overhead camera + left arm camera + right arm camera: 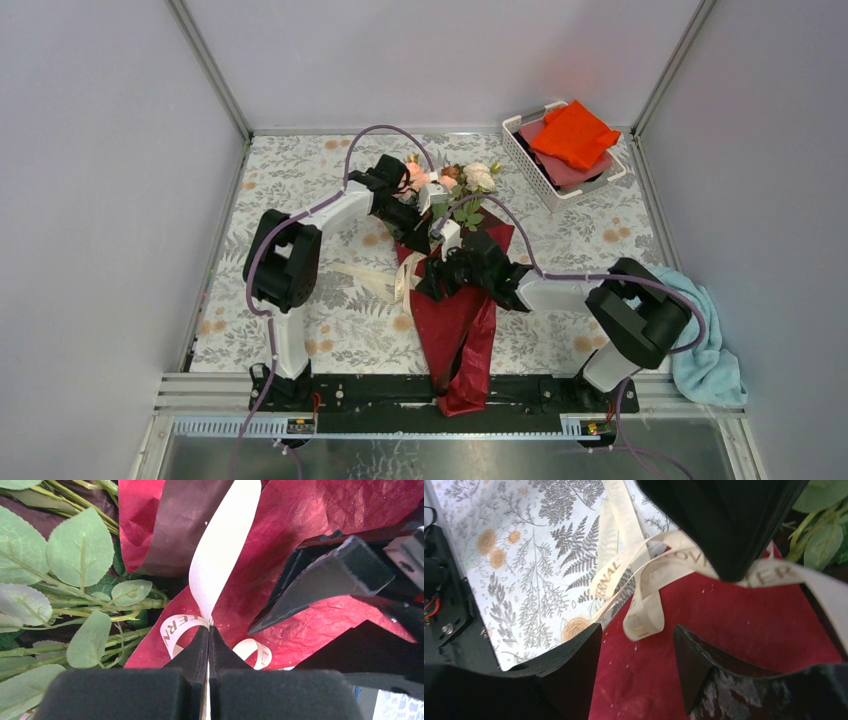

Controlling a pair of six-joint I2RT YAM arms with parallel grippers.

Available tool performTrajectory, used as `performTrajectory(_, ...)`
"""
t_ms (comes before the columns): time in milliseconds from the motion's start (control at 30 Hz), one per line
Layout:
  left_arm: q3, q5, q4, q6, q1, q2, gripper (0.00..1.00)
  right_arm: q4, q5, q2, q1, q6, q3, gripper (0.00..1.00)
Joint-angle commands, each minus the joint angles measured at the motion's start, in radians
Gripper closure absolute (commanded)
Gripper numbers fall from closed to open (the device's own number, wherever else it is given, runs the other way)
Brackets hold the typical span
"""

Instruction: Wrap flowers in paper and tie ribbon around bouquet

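**A:** From above, what worries you?

**B:** The bouquet [452, 300] lies between the two arms. Its paper [462, 350] cone points back at their bases, and the flowers [478, 177] are at the far end. Both wrists crowd one spot over the cone's mouth, so I'd judge a collision likely if either swings in. The ribbon [404, 285] trails loose onto the table [300, 190] on the left arm's side, so nothing is tied yet. You can't tell from up there whether either tool grips anything.

**A:** And the left wrist?

**B:** It settles half of that. The left gripper [208, 630] is clenched on the ribbon, which rises from its tips across the paper straight ahead. Stems and leaves lie to its left. A black finger [330, 575], probably the other arm's, hangs close on its right. A hard tug could slide the thin strip out of the pinch.

**A:** The right wrist?

**B:** The right gripper [636, 630] stands released, holding nothing. Here too the slack loops show. They lie just beyond its tips, half on paper and half on table, with the left tool looming above them. Closing now might catch paper along with ribbon and tear the wrap or drag it open.
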Motion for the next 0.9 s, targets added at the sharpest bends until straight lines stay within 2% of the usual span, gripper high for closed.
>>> performTrajectory(0,-0.022,0.009,0.034,-0.002,0.008,-0.016,1.0,0.015,0.015,0.076,0.003,-0.063,0.092,0.41)
performTrajectory(133,-0.031,0.007,0.033,0.006,0.01,-0.024,1.0,0.026,0.008,0.104,0.003,-0.063,0.09,0.5)
performTrajectory(300,-0.025,0.013,0.033,0.001,0.011,-0.014,1.0,0.055,-0.006,0.147,0.007,-0.064,0.093,0.47)
performTrajectory(367,-0.023,0.017,0.034,-0.003,0.012,-0.012,1.0,0.064,-0.01,0.164,0.01,-0.069,0.095,0.5)
performTrajectory(433,-0.026,0.017,0.042,-0.009,0.014,-0.013,1.0,0.063,-0.008,0.174,0.013,-0.071,0.096,0.61)
performTrajectory(500,-0.026,0.014,0.046,-0.012,0.016,-0.014,1.0,0.056,-0.003,0.176,0.012,-0.064,0.093,0.82)
performTrajectory(567,-0.028,0.006,0.046,-0.011,0.017,-0.015,1.0,0.044,0.002,0.166,0.013,-0.046,0.085,0.98)
performTrajectory(633,-0.033,-0.009,0.048,-0.007,0.017,-0.021,1.0,0.038,0.02,0.143,0.011,-0.031,0.064,1.0)
performTrajectory(667,-0.036,-0.02,0.046,-0.005,0.017,-0.026,0.93,0.038,0.032,0.128,0.008,-0.02,0.052,1.0)
performTrajectory(733,-0.041,-0.058,0.034,0.001,0.017,-0.05,0.57,0.03,0.052,0.094,-0.005,0.006,0.029,1.0)
performTrajectory(767,-0.04,-0.078,0.014,0.02,0.017,-0.069,0.44,0.024,0.054,0.08,-0.016,0.021,0.017,1.0)
performTrajectory(833,-0.041,-0.146,-0.022,0.038,0.018,-0.121,0.29,0.013,0.062,0.056,-0.025,0.034,-0.005,1.0)
performTrajectory(867,-0.048,-0.178,-0.033,0.042,0.019,-0.155,0.25,0.007,0.068,0.048,-0.028,0.035,-0.015,1.0)
